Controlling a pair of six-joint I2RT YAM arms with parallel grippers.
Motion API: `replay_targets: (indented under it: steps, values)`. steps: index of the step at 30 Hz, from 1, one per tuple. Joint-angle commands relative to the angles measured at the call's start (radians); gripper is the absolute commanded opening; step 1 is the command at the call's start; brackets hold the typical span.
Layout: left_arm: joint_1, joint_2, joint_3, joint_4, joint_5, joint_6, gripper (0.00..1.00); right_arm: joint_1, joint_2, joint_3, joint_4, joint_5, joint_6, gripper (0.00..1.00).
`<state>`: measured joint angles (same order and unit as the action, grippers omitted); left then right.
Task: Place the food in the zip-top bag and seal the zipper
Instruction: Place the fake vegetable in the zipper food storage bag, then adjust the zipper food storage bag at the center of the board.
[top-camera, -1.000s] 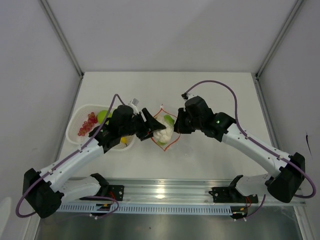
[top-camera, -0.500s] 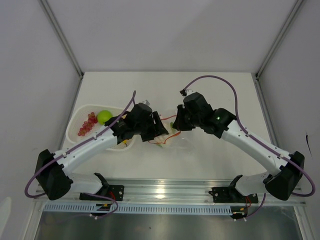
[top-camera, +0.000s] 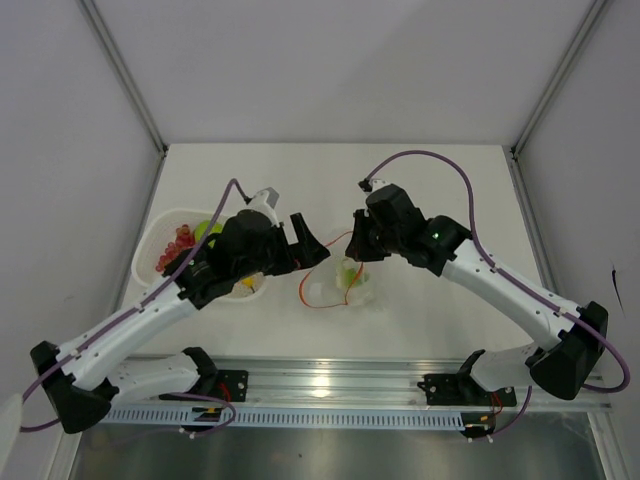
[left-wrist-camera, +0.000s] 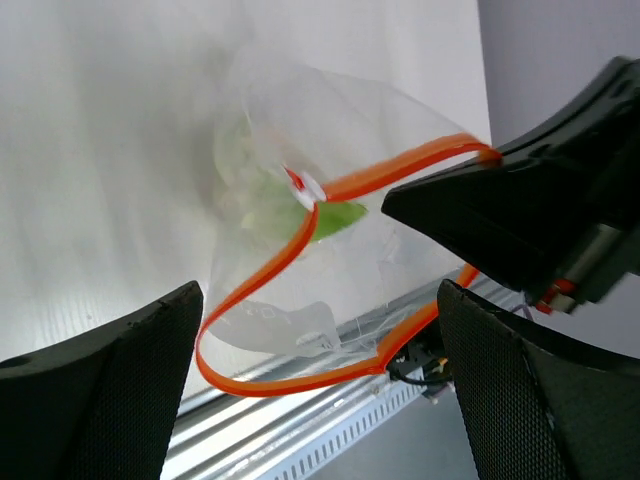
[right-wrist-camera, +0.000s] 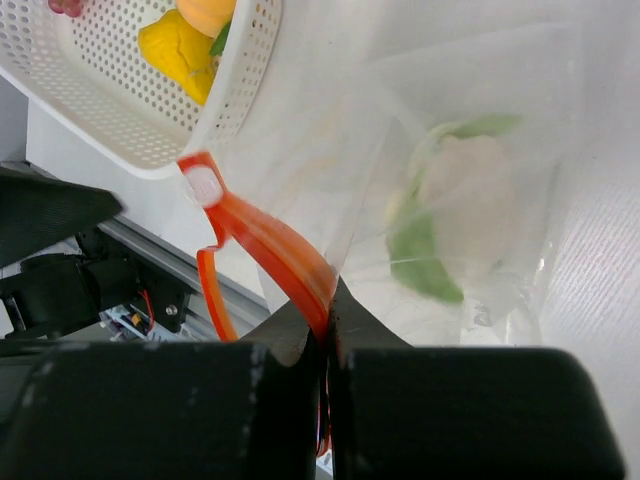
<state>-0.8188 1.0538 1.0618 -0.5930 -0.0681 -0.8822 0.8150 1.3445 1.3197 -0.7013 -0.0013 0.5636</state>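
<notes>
The clear zip-top bag (top-camera: 345, 285) lies mid-table with its mouth held wide. Its orange zipper (left-wrist-camera: 300, 245) forms an open loop. Inside lies a pale whitish piece of food with green leaves (right-wrist-camera: 465, 200). My right gripper (right-wrist-camera: 328, 310) is shut on the zipper strip at the bag's far side (top-camera: 352, 240). My left gripper (top-camera: 305, 250) hovers just left of the mouth, open, with nothing between its fingers (left-wrist-camera: 100, 400). Red grapes (top-camera: 172, 250) and a green apple (top-camera: 207, 230) sit in the basket, with a yellow piece (right-wrist-camera: 175, 50) and an orange (right-wrist-camera: 205, 12).
The white perforated basket (top-camera: 140, 262) stands at the left of the table, under my left arm, close to the bag's mouth. A metal rail (top-camera: 320, 385) runs along the near table edge. Grey walls close in left and right.
My left gripper carried the pale piece into the bag, opened, and pulled back to the left. The piece now lies inside the bag. My right gripper kept its hold on the zipper.
</notes>
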Motion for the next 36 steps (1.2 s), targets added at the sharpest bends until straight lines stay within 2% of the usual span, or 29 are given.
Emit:
replay_targets:
  steps: [1,4,7,13,16,22,25,27,28,29,30,32,36]
  values:
    - [-0.006,-0.083,-0.005,-0.019,-0.122,0.071,1.0,-0.002,-0.031,0.018,0.016,-0.003,-0.016,0.0]
    - [-0.005,-0.097,-0.011,-0.063,-0.159,0.083,0.99,0.0,-0.047,0.01,0.011,-0.003,-0.018,0.0]
    - [-0.005,-0.104,-0.08,-0.035,-0.103,0.077,0.97,-0.002,-0.059,0.006,0.013,0.0,-0.019,0.0]
    - [-0.008,-0.121,-0.203,0.027,-0.03,0.032,0.87,-0.002,-0.059,0.004,0.006,0.001,-0.024,0.0]
    - [-0.014,-0.097,-0.209,0.029,-0.009,0.031,0.83,-0.002,-0.059,0.004,0.008,0.001,-0.024,0.0]
    - [-0.043,-0.055,-0.201,0.082,0.031,0.023,0.68,0.0,-0.058,0.003,0.008,0.001,-0.024,0.0]
    - [-0.049,-0.023,-0.178,0.087,0.045,0.029,0.56,-0.002,-0.056,-0.004,0.008,0.001,-0.021,0.0]
    - [-0.048,0.012,-0.158,0.104,0.095,0.046,0.39,0.0,-0.059,-0.011,0.014,0.001,-0.021,0.0]
    - [-0.049,0.024,-0.139,0.114,0.117,0.052,0.31,-0.005,-0.059,-0.016,0.014,0.001,-0.019,0.0]
    - [-0.049,0.046,-0.108,0.117,0.145,0.067,0.09,-0.004,-0.056,-0.017,0.01,0.036,-0.025,0.0]
    - [-0.049,0.054,-0.074,0.117,0.154,0.072,0.01,-0.007,-0.054,-0.016,0.005,0.049,-0.028,0.0]
    - [-0.051,0.06,-0.042,0.148,0.181,0.106,0.0,-0.008,-0.051,-0.01,-0.024,0.09,-0.045,0.0]
    - [-0.051,0.097,0.148,0.177,0.283,0.144,0.01,-0.023,-0.061,0.03,-0.11,0.233,-0.088,0.0]
